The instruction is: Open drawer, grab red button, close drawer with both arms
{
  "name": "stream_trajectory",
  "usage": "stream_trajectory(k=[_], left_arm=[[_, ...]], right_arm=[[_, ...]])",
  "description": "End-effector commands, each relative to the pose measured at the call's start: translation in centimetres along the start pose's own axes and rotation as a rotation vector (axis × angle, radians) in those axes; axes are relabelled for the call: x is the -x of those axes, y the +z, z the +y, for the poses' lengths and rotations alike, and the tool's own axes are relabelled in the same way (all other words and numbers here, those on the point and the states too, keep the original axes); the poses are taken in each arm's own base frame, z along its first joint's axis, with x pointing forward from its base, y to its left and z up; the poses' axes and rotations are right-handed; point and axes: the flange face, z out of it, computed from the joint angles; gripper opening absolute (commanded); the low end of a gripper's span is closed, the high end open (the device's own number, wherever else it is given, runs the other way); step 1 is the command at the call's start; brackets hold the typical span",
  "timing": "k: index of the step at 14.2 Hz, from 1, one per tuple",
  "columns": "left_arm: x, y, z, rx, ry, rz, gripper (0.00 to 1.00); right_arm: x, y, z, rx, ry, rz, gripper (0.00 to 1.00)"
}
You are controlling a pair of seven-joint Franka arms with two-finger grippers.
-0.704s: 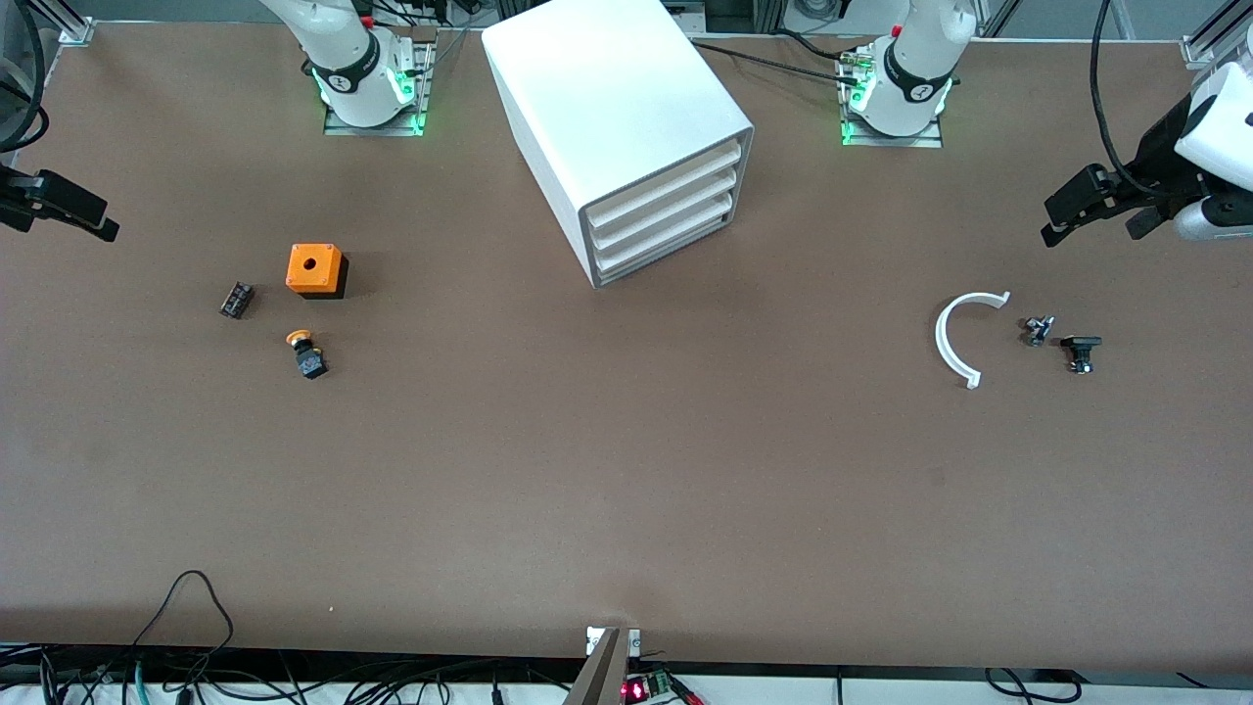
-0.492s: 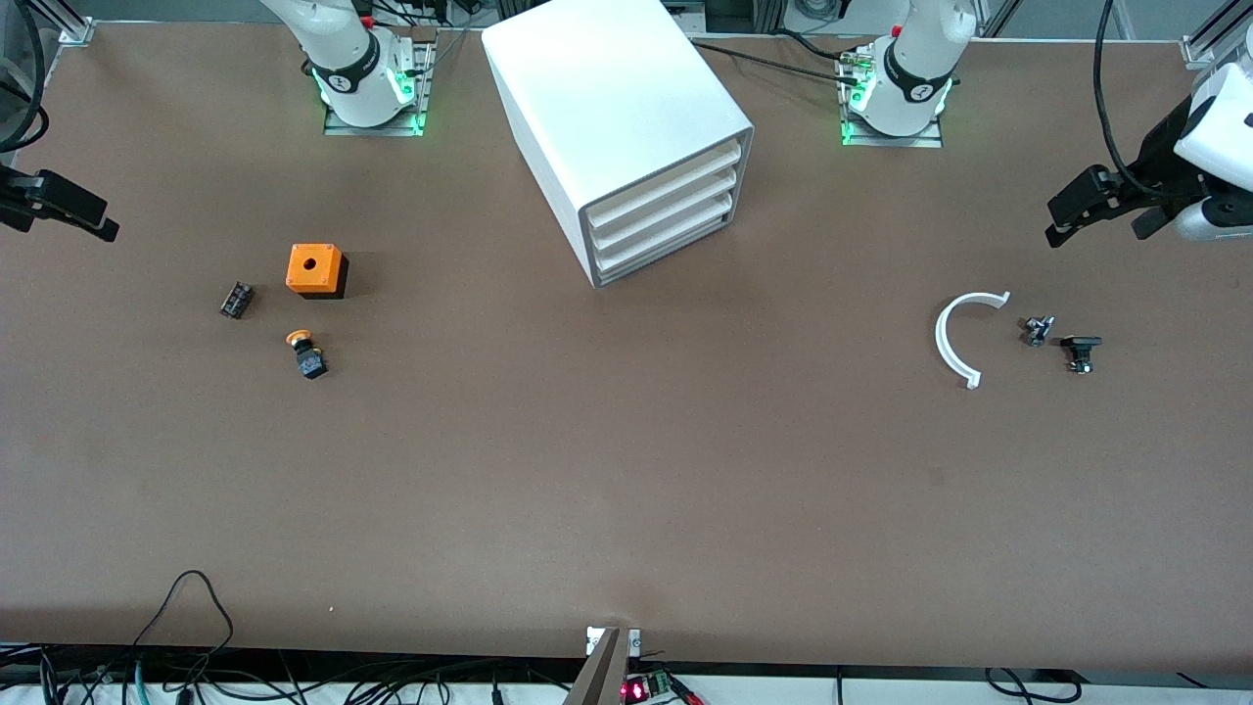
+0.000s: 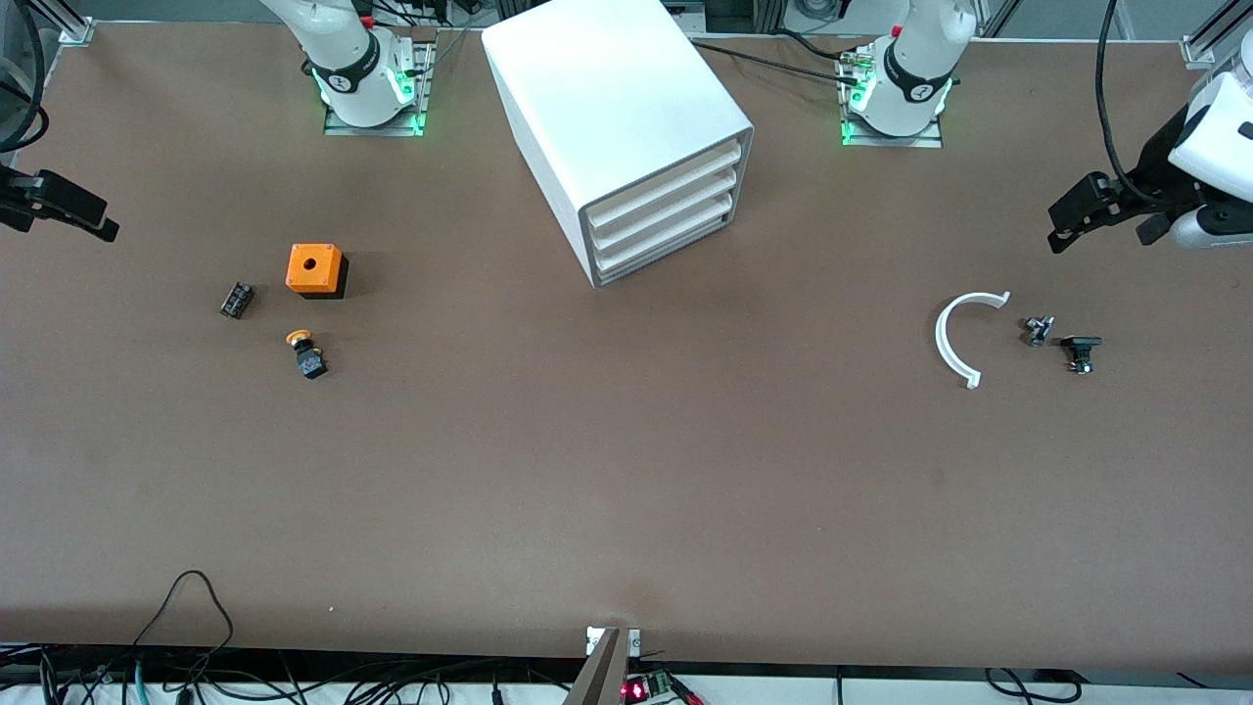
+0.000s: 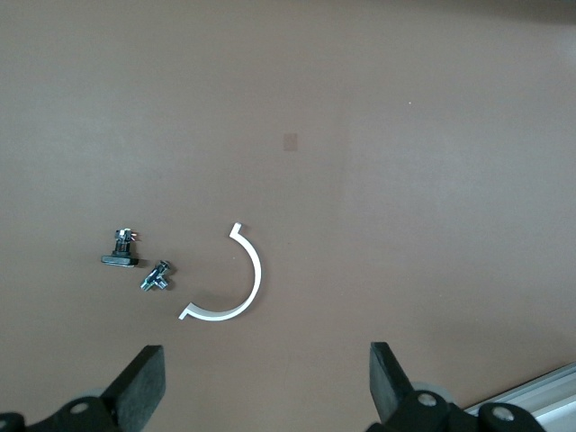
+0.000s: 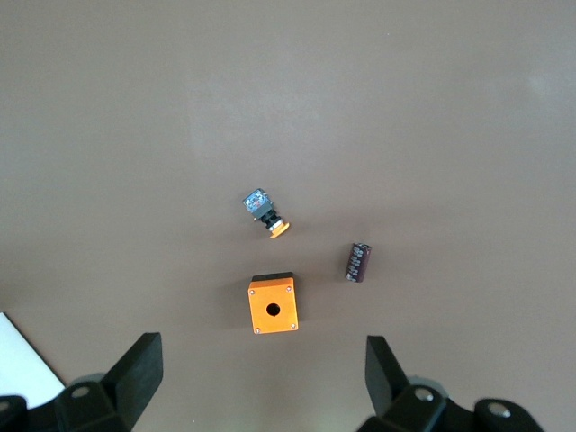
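The big white box cabinet [image 3: 607,98] stands at the table's back middle. Its stacked white drawers [image 3: 661,217] are all shut. The red-capped button is hidden from every view. My left gripper [image 3: 1096,233] hangs open and empty in the air at the left arm's end of the table; in the left wrist view [image 4: 261,389] its fingers stand wide apart over bare table. My right gripper [image 3: 69,211] hangs open and empty at the right arm's end; in the right wrist view [image 5: 261,382] it is over the table beside the orange box [image 5: 273,305].
The orange box with a hole [image 3: 314,269], an orange-capped black button [image 3: 306,354] and a small dark cylinder [image 3: 236,300] lie toward the right arm's end. A white curved strip [image 3: 954,338], a small metal part [image 3: 1038,330] and a black part [image 3: 1081,351] lie toward the left arm's end.
My left gripper has shifted slightly toward the left arm's end of the table. The right arm, the cabinet and the loose parts have not moved.
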Motion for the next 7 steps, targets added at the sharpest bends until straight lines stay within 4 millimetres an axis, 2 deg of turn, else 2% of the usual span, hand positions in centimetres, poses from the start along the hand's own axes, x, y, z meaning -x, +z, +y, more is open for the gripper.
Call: stream_trajectory(k=[1, 3, 5, 6, 7], left_arm=[[-0.5, -0.5, 0.4, -0.024, 0.02, 0.002, 1.0], [-0.7, 0.0, 1.0, -0.022, 0.037, -0.006, 1.0], [-1.8, 3.8, 2.2, -0.027, 0.06, -0.076, 1.0], [-1.9, 4.8, 1.9, -0.021, 0.056, -0.108, 1.0], [-1.4, 5.1, 2.6, -0.019, 0.105, -0.127, 1.0]], right_arm=[[0.1, -0.3, 0.2, 0.004, 0.011, 0.007, 1.0], [0.1, -0.3, 0.2, 0.004, 0.011, 0.007, 1.0], [0.1, -0.3, 0.2, 0.004, 0.013, 0.008, 1.0], [0.0, -0.4, 0.2, 0.004, 0.011, 0.011, 1.0], [0.0, -0.4, 0.1, 0.004, 0.01, 0.011, 1.0]])
